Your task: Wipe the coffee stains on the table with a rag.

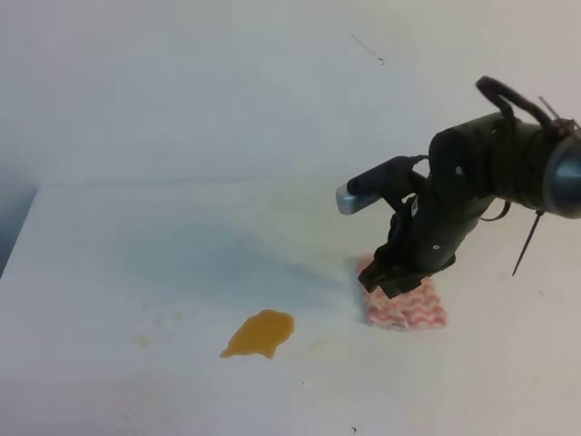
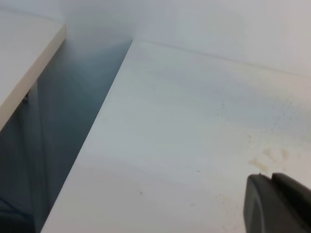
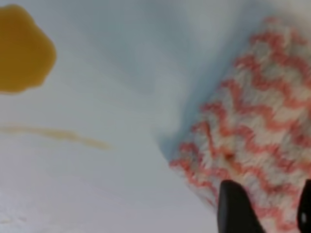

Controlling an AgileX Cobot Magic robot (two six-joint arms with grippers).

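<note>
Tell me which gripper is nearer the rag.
Right. The right gripper is down on the rag; the left gripper appears only in its wrist view, with no rag in sight.

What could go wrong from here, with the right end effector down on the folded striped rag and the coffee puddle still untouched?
1. The right end effector sits at one end of the thick pink-and-white zigzag rag, so a grip there may catch only the top fold and let the cloth unfold.
2. The amber-orange coffee puddle lies apart from the rag across the white tabletop; a dragged rag could smear it wider.
</note>
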